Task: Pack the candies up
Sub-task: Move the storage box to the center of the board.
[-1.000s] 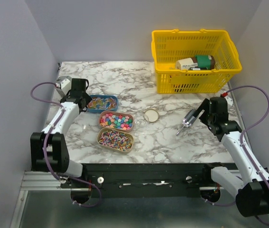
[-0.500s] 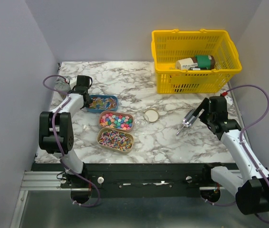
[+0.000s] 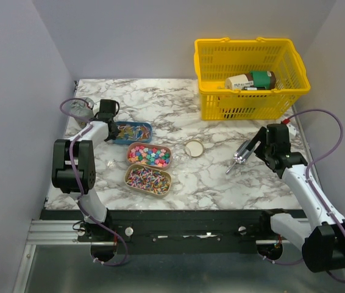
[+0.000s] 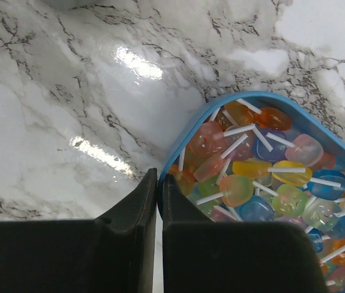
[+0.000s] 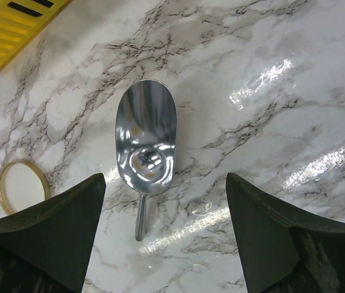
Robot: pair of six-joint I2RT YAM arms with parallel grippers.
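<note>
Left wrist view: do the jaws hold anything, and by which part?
The left gripper seems closed on the blue tray, pinching its rim at one end.

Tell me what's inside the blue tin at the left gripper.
Translucent lollipops in orange, pink, yellow, green and blue, white sticks crisscrossing, fill the blue tin. The left gripper, closed on its rim, hides the near corner; the lower layers and the tin's floor are covered.

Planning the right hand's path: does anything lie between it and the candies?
Yes: the metal scoop lies just before the open right hand, and a gold-rimmed lid sits between scoop and candies.
</note>
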